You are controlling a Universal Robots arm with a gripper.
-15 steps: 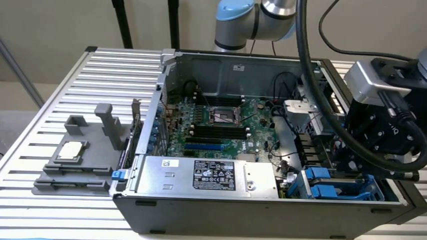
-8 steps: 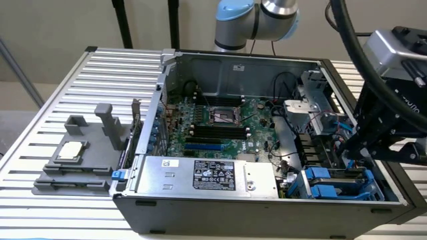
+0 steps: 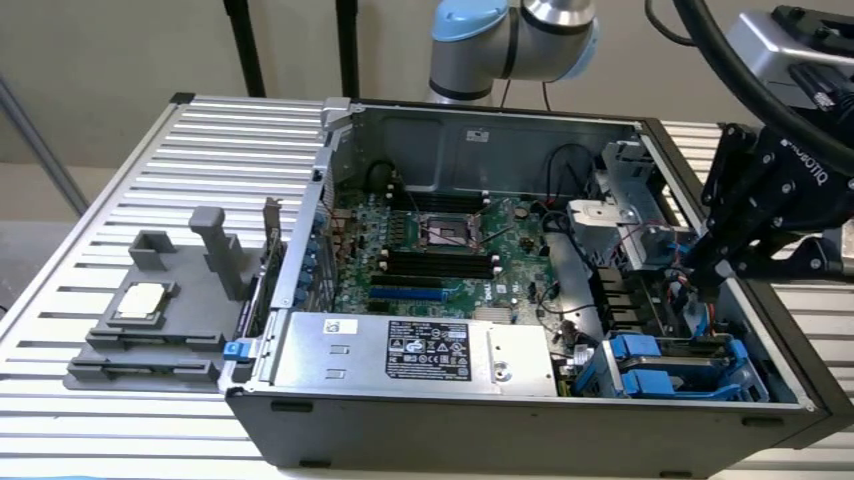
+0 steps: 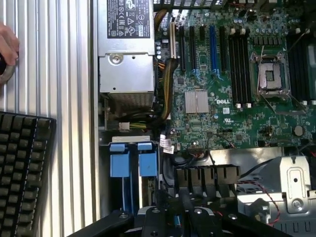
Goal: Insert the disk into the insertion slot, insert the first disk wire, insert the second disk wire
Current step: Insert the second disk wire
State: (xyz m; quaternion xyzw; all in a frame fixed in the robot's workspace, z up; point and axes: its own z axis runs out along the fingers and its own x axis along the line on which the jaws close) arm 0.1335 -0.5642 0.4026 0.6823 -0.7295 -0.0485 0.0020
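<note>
gripper (image 4: 180, 217) low over the insertion slot (image 4: 133, 163), finger state unclear; could snag loose wires (image 4: 261, 190) beside it.

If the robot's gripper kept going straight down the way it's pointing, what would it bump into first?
Probably the insertion slot, the blue-clipped cage in the computer case's corner. The gripper hangs above that side, though depth is hard to judge.
</note>
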